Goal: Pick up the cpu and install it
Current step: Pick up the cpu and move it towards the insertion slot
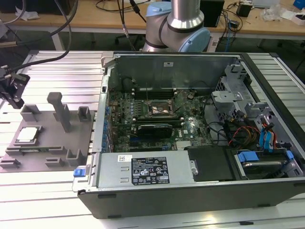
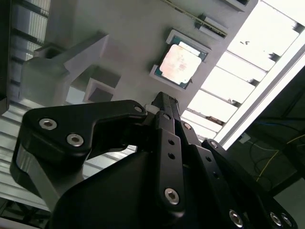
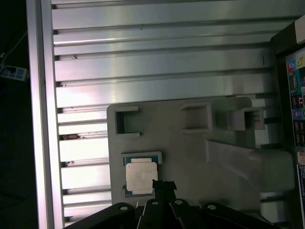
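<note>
I see the cpu [image 1: 27, 134] lying flat in its shallow pocket on the grey fixture plate [image 1: 50, 143], on the side of the plate away from the computer case [image 1: 190, 193]. My gripper [image 1: 16, 98] hangs above that same side of the plate, clear of the chip. Its fingers are pressed together and hold nothing.

In both wrist views the cpu [image 2: 180, 64] [image 3: 141, 175] sits just past the gripper [image 2: 164, 99] [image 3: 163, 183]. There is a clear gap in height between them. The gripper's black body covers part of the plate in the second wrist view, and the exterior view's edge cuts it off.

A tall post [image 1: 58, 109] rises mid-plate, between chip and case. Bare slatted table [image 3: 157, 47] surrounds the plate's other edges.
</note>
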Motion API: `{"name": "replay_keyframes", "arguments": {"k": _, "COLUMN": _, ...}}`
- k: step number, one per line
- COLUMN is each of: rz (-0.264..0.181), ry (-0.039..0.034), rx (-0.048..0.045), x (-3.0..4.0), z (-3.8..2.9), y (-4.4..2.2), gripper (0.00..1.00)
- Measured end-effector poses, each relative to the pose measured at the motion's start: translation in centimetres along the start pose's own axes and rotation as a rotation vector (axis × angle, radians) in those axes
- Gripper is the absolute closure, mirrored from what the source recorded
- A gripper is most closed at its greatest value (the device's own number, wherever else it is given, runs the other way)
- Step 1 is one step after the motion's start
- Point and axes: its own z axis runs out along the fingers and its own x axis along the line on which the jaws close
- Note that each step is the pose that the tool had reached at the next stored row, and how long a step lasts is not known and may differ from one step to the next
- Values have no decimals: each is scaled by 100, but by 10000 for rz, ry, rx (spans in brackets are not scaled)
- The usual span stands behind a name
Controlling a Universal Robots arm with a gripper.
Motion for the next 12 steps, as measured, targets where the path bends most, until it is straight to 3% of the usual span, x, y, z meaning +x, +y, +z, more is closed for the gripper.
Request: {"name": "replay_keyframes", "arguments": {"k": 12, "rz": 0, "ry": 1, "rx": 1, "x": 19, "z": 102, "y": -6, "gripper": 89}}
